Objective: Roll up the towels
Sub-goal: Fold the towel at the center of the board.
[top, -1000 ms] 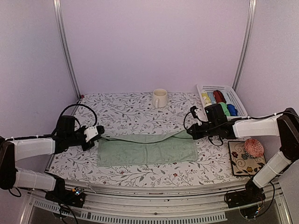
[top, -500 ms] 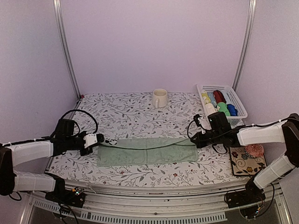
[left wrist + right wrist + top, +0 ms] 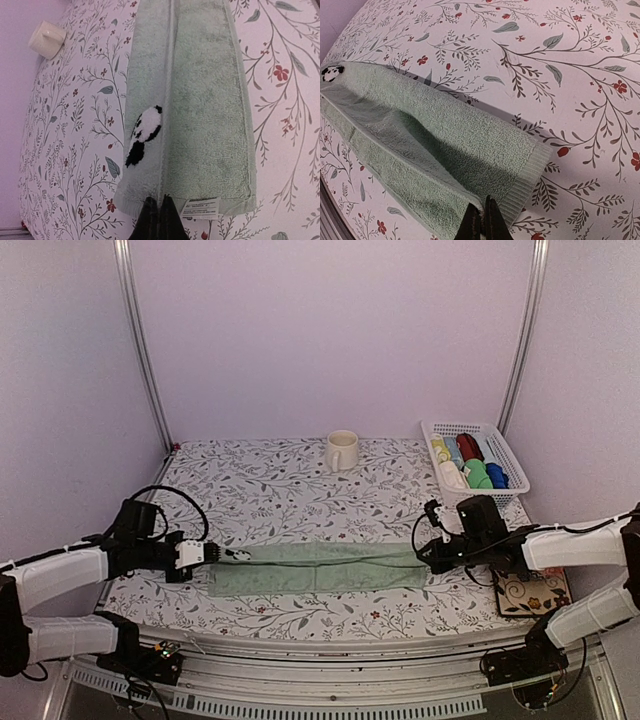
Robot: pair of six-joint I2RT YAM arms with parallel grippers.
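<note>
A pale sage green towel (image 3: pixel 315 568) lies flat near the front of the table, folded lengthwise into a long narrow strip. My left gripper (image 3: pixel 222 553) is shut on the upper layer's long edge at the strip's left end. In the left wrist view the left gripper (image 3: pixel 159 202) pinches that edge of the towel (image 3: pixel 200 100) between a black-and-white patch (image 3: pixel 145 132) and a white label (image 3: pixel 200 207). My right gripper (image 3: pixel 425 552) is shut on the same edge at the right end. Seen from the right wrist, the right gripper (image 3: pixel 484 205) holds the towel (image 3: pixel 435 145) beside its ribbed hem.
A cream mug (image 3: pixel 341 451) stands at the back centre and shows in the left wrist view as the mug (image 3: pixel 46 39). A white basket (image 3: pixel 462 425) with several rolled cloths sits at the back right. A patterned tile (image 3: pixel 525 592) lies by the right arm.
Both grippers have moved toward the near edge and lowered, carrying the towel's raised far edge over the near half. The towel is now a narrower folded strip.
</note>
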